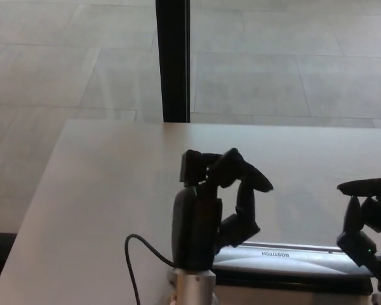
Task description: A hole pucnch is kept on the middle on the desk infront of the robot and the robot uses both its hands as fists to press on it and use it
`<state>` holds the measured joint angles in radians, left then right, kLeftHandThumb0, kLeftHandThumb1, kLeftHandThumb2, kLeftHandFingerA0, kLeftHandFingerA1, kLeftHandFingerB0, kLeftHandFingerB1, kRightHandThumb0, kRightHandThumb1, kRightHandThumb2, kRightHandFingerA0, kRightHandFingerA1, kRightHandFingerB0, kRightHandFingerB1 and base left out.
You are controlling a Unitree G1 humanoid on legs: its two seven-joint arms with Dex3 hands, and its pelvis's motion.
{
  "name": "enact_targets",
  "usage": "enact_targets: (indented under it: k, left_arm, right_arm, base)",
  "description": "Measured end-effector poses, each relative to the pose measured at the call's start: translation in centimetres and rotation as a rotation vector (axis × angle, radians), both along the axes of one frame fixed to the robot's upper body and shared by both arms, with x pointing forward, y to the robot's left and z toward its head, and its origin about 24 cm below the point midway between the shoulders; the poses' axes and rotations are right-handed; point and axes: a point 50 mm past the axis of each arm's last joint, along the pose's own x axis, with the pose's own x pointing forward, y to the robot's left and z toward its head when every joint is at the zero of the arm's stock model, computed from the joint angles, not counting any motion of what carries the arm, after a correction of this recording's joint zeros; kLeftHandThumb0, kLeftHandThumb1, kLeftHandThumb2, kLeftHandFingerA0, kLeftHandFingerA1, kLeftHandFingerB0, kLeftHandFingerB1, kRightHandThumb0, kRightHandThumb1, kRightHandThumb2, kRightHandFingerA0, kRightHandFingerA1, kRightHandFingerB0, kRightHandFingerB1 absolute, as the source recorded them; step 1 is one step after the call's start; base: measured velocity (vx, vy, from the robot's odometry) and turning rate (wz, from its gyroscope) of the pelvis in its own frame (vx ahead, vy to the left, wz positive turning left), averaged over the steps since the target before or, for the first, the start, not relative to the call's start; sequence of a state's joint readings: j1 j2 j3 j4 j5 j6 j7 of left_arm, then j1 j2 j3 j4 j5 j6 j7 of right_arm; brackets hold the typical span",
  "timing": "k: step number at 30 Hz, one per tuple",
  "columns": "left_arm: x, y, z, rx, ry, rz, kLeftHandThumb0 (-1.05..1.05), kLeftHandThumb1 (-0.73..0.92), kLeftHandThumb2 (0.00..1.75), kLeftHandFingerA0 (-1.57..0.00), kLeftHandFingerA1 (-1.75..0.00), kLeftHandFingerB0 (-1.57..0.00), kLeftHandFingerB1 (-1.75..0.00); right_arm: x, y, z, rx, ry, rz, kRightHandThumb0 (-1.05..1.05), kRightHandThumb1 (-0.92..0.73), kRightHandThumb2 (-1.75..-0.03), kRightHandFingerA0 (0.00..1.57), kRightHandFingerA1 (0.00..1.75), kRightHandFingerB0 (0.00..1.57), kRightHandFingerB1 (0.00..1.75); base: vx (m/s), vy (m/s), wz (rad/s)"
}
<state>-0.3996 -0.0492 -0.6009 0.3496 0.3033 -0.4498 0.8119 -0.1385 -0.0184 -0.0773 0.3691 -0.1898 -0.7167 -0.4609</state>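
hole punch (pixel 292 262) on desk (pixel 114 190) front edge, betw. hands

left hand (pixel 217 210): raised, fingers curled | right hand (pixel 367 222): fingers curled

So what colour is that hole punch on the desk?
Silver-grey on top with a dark base, seen in the head view: hole punch, partly hidden behind the left robot hand.
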Motion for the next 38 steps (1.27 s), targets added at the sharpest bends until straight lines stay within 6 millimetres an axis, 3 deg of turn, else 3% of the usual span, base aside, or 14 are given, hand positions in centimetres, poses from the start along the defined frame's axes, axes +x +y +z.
enact_targets:
  k: [1, 8, 9, 10, 15, 16, 18, 19, 22, 24, 28, 29, 35, 38]
  left_arm:
    - [0.2, 0.5, 0.3, -0.006, -0.004, 0.009, -0.28, 0.66, 1.04, -0.92, -1.75, -0.69, -1.51]
    - [1.6, 5.5, 2.4, -0.016, -0.030, 0.102, -0.23, 0.80, 0.83, -0.88, -1.75, -0.65, -1.35]
    - [1.8, 6.5, 2.7, -0.019, -0.031, 0.121, -0.17, 0.75, 0.82, -1.15, -1.72, -0.70, -1.26]
    - [1.9, 7.3, 2.9, -0.019, -0.031, 0.137, -0.21, 0.78, 0.80, -0.87, -1.75, -0.66, -1.32]
    - [2.0, 12.0, 3.3, -0.005, -0.003, 0.248, -0.23, 0.81, 0.70, -0.81, -1.75, -0.63, -1.25]
    - [1.9, 13.5, 3.2, 0.003, 0.014, 0.287, -0.37, 0.61, 0.99, -1.13, -1.36, -0.77, -1.07]
    - [1.6, 15.7, 2.9, 0.010, 0.045, 0.342, -0.34, 0.72, 0.66, -0.91, -1.74, -0.72, -1.28]
    - [1.4, 16.8, 2.8, 0.013, 0.063, 0.372, -0.45, 0.49, 0.95, -1.23, -1.39, -0.89, -1.16]
    - [0.7, 19.5, 2.3, 0.015, 0.106, 0.448, -0.46, 0.64, 0.70, -1.00, -1.66, -0.86, -1.06]
    - [0.0, 22.0, 1.9, 0.012, 0.149, 0.517, -0.53, 0.59, 0.77, -1.04, -1.63, -0.96, -0.86]
    - [-1.9, 26.3, 0.7, -0.003, 0.244, 0.645, -0.58, 0.43, 0.98, -1.32, -1.39, -0.91, -0.86]
    - [-2.5, 27.2, 0.4, -0.011, 0.268, 0.674, -0.58, 0.54, 0.72, -1.03, -1.56, -1.00, -0.82]
    - [-7.2, 33.1, -3.0, -0.101, 0.463, 0.897, -0.48, 0.46, 0.87, -1.02, -1.40, -0.88, -0.72]
    - [-9.3, 34.8, -4.6, -0.154, 0.545, 0.979, -0.49, 0.36, 1.01, -1.05, -1.03, -0.87, -0.85]
  right_arm:
    - [0.0, -0.4, 0.4, -0.010, -0.009, -0.006, -0.36, -0.58, -1.09, 1.25, 1.41, 0.88, 1.15]
    - [-0.3, -5.5, 3.4, -0.117, -0.054, -0.100, -0.45, -0.55, -0.91, 1.09, 1.73, 0.90, 1.28]
    - [-0.5, -6.6, 4.0, -0.137, -0.057, -0.122, -0.52, -0.54, -0.86, 1.16, 1.66, 0.99, 1.21]
    - [-0.6, -7.5, 4.5, -0.157, -0.058, -0.142, -0.51, -0.52, -0.91, 1.20, 1.62, 1.02, 1.16]
    - [-2.0, -12.4, 6.8, -0.243, -0.045, -0.265, -0.50, -0.51, -1.14, 1.36, 1.40, 0.95, 1.06]
    - [-2.6, -13.9, 7.5, -0.261, -0.039, -0.306, -0.52, -0.48, -1.15, 1.39, 1.41, 0.97, 1.06]
    - [-3.4, -15.9, 8.3, -0.282, -0.022, -0.364, -0.49, -0.46, -1.15, 1.26, 1.57, 0.97, 1.07]
    - [-3.9, -16.9, 8.7, -0.290, -0.010, -0.396, -0.46, -0.50, -1.15, 1.40, 1.39, 0.98, 1.03]
    - [-5.3, -19.4, 9.4, -0.293, 0.023, -0.479, -0.46, -0.51, -1.12, 1.39, 1.40, 0.96, 1.01]
    - [-6.8, -21.5, 9.8, -0.283, 0.056, -0.557, -0.46, -0.60, -0.92, 1.05, 1.48, 0.86, 0.90]
    - [-9.4, -24.7, 9.6, -0.229, 0.125, -0.687, -0.45, -0.68, -0.81, 1.02, 1.17, 0.74, 0.70]
    - [-10.1, -25.3, 9.4, -0.209, 0.144, -0.717, -0.52, -0.67, -0.79, 1.00, 1.06, 0.65, 0.71]
    - [-14.4, -28.7, 6.5, -0.017, 0.265, -0.899, -0.57, -0.70, -0.72, 1.03, 1.01, 0.54, 0.67]
    - [-15.8, -29.4, 5.2, 0.070, 0.298, -0.955, -0.56, -0.67, -0.70, 1.15, 1.54, 0.62, 0.65]
  base:
    - [0.00, 0.000, 0.00]
    - [0.00, 0.000, 0.00]
    - [0.00, 0.000, 0.00]
    - [0.00, 0.000, 0.00]
    - [0.00, 0.000, 0.00]
    - [0.00, 0.000, 0.00]
    - [0.00, 0.000, 0.00]
    - [0.00, 0.000, 0.00]
    - [0.00, 0.000, 0.00]
    - [0.00, 0.000, 0.00]
    - [0.00, 0.000, 0.00]
    - [0.00, 0.000, 0.00]
    - [0.00, 0.000, 0.00]
    - [0.00, 0.000, 0.00]
